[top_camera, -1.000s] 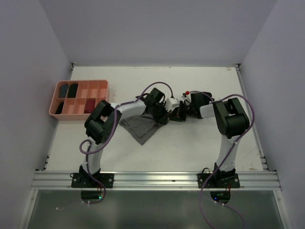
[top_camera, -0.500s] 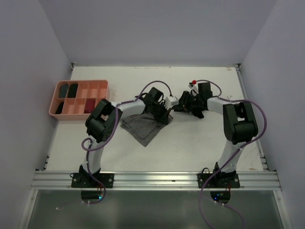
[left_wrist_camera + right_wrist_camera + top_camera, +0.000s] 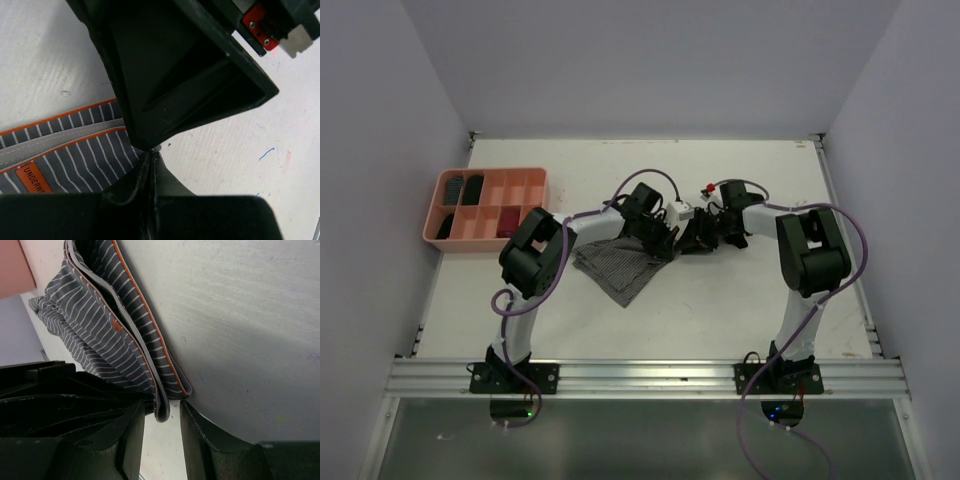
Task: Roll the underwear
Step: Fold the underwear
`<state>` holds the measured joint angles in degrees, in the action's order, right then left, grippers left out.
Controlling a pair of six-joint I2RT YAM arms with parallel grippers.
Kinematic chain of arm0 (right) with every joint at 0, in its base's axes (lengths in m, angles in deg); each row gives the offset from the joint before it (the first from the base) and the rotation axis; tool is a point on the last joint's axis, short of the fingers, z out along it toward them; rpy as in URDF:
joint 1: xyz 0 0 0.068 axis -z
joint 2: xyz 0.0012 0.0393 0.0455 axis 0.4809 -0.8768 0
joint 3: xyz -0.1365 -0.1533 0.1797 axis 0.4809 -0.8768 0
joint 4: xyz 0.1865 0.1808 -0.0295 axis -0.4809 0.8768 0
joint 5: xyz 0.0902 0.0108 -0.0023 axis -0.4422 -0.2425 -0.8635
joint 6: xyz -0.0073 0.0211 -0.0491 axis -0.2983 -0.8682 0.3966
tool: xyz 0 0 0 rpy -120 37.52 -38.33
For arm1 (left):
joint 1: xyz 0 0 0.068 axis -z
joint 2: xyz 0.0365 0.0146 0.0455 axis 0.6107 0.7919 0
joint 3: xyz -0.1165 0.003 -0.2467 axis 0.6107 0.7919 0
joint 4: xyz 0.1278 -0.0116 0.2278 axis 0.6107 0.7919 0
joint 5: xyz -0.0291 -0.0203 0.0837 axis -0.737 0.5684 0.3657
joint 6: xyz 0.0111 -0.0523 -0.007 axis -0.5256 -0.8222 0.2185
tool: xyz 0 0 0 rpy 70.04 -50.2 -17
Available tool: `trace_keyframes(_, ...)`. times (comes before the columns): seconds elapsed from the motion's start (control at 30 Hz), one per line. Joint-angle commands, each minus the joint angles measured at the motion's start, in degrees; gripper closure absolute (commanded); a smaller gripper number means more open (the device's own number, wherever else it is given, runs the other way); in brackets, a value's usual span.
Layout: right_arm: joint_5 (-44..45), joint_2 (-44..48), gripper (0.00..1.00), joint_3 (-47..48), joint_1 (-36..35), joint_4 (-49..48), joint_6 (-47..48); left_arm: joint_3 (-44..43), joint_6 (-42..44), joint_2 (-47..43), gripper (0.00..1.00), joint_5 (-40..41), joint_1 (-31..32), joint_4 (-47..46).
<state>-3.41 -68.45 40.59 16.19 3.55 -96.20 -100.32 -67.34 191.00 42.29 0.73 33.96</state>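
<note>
The white desk [image 3: 720, 310] carries everything. The left arm [image 3: 532, 262] and the right arm [image 3: 810, 255] reach out over it and meet to the right of the salmon-pink tray [image 3: 527, 176]. The tray's compartments hold a few dark bundles, too small to make out.

The striped underwear [image 3: 615, 265] is grey with fine white lines and an orange-edged waistband. It lies on the desk just right of the tray and a little nearer the arm bases, folded over on itself in layers.

At the corner of the cloth farthest from the tray, the left gripper [image 3: 151, 152] has its jaws together right at the waistband edge; whether cloth is pinched between them cannot be told. The right gripper [image 3: 162, 415], just beyond it from the tray, has its jaws apart — the folded waistband edge sits in the gap, not squeezed. A small orange label [image 3: 34, 178] is sewn by the waistband.
</note>
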Motion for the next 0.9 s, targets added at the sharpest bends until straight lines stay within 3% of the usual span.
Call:
trace_keyframes(0.0, -0.7, -0.4, 0.62, 2.1, -0.9, 2.0, 1.7, 1.2, 0.2, 2.5, 0.95, 2.2, -0.3, 2.4)
trace_keyframes(0.2, -1.7, -0.2, 0.69, 2.2, -1.9, 1.7, 1.6, 1.4, 0.3, 2.5, 0.94, 2.3, -0.3, 2.4)
trace_keyframes(0.33, -0.5, -0.7, 0.95, 3.0, -1.9, 1.1, 2.2, 2.4, 0.3, 1.0, 0.89, 2.1, -0.3, 1.7)
trace_keyframes(0.4, -0.4, -0.8, 1.0, 3.6, -1.8, 0.0, 1.7, 2.9, 0.9, -0.7, 0.79, 2.1, -0.2, 2.1)
trace_keyframes(0.47, -0.4, -0.6, 1.0, 4.1, -1.9, -0.4, 1.5, 4.0, 3.1, -4.4, 0.69, 2.5, -0.2, 3.7)
trace_keyframes(0.57, -0.1, -1.0, 1.0, 5.0, -1.8, -0.5, 2.1, 6.9, 7.6, -12.6, 0.62, 4.2, -0.2, 6.2)
trace_keyframes(0.73, 0.3, -2.3, 1.0, 4.7, -1.9, -1.2, 2.7, 12.2, 17.0, -23.3, 0.62, 10.6, -0.3, 14.2)
trace_keyframes(0.87, 0.0, -3.3, 1.0, 4.1, -1.9, -2.9, 1.4, 18.3, 19.8, -28.1, 0.65, 17.2, -0.3, 16.5)
